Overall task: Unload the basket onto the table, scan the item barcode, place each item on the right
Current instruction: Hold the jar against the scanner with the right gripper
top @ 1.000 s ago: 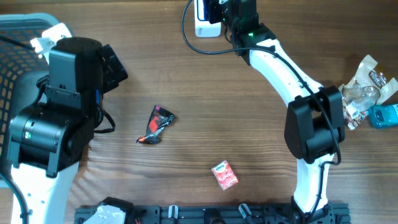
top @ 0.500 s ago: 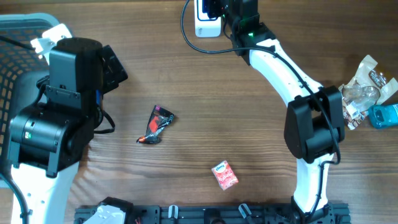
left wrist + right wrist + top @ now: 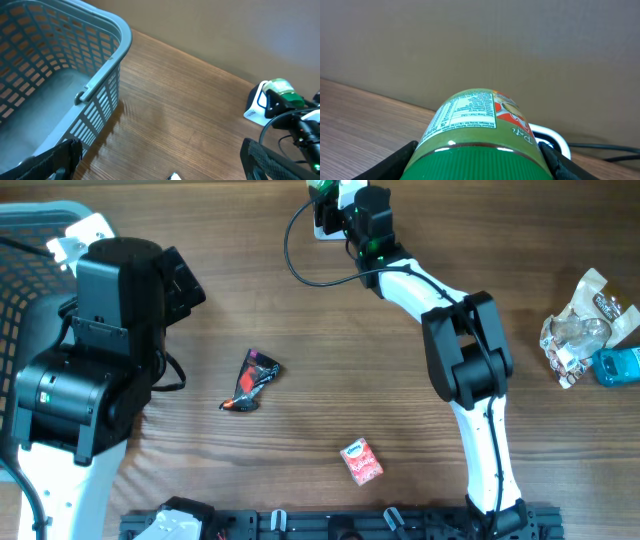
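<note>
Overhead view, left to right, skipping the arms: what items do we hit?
basket → black wrapper → green-lidded jar → red packet → wrapper pile. The scanner and the blue item are left out because they overlap neighbours.

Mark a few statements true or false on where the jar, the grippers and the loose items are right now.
1. The right gripper holds the jar. True.
2. The jar is close by the scanner. True.
3. The left gripper is shut on the red box. False: it is open and empty; the box lies on the table.
4. The wrapper is in the basket. False: it lies on the table, apart from the basket.
</note>
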Available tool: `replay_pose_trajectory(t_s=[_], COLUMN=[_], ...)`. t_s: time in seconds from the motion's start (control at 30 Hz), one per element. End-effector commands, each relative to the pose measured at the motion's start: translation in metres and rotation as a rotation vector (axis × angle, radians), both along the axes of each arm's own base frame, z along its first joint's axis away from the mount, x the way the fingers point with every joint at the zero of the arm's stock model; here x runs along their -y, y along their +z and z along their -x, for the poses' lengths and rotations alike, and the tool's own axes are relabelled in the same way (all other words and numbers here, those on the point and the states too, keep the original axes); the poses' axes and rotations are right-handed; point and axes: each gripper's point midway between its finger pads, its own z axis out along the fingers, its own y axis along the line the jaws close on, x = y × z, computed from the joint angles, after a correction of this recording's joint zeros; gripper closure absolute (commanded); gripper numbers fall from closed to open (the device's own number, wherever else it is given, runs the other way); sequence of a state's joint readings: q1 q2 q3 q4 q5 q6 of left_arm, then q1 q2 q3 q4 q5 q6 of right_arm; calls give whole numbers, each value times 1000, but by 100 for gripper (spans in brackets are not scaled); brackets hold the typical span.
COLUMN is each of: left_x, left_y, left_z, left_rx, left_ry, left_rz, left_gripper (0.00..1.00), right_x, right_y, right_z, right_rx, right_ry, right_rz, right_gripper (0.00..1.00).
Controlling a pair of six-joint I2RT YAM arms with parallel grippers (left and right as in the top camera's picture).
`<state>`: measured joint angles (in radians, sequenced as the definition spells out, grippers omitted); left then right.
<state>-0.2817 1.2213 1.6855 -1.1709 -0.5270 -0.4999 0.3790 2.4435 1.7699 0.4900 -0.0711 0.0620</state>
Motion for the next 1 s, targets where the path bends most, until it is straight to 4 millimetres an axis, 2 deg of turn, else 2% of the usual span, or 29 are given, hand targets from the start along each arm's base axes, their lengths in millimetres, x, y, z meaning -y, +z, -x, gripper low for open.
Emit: replay_pose_trajectory(t_s=[0.0, 0.3, 0.73, 0.9, 0.97], left_x=[-3, -1, -5, -5, -5], left_y=[0, -10, -6, -4, -4], left_z=[-2, -12, -13, -14, -14], left_rx=[5, -31, -12, -1, -2], left_ry=[19, 19, 44, 45, 44], left_rz=[-9, -19, -37, -34, -34], left_gripper=[0, 0, 0, 0, 0], right_x=[-4, 7, 11, 16, 15], right_y=[4, 9, 19, 17, 23], right_z=[-4, -9, -12, -14, -14], right_rx=[41, 72, 121, 113, 135], right_ry=[4, -36, -41, -47, -46], right_rz=[-4, 21, 24, 27, 22], right_gripper=[46, 46, 45, 46, 45])
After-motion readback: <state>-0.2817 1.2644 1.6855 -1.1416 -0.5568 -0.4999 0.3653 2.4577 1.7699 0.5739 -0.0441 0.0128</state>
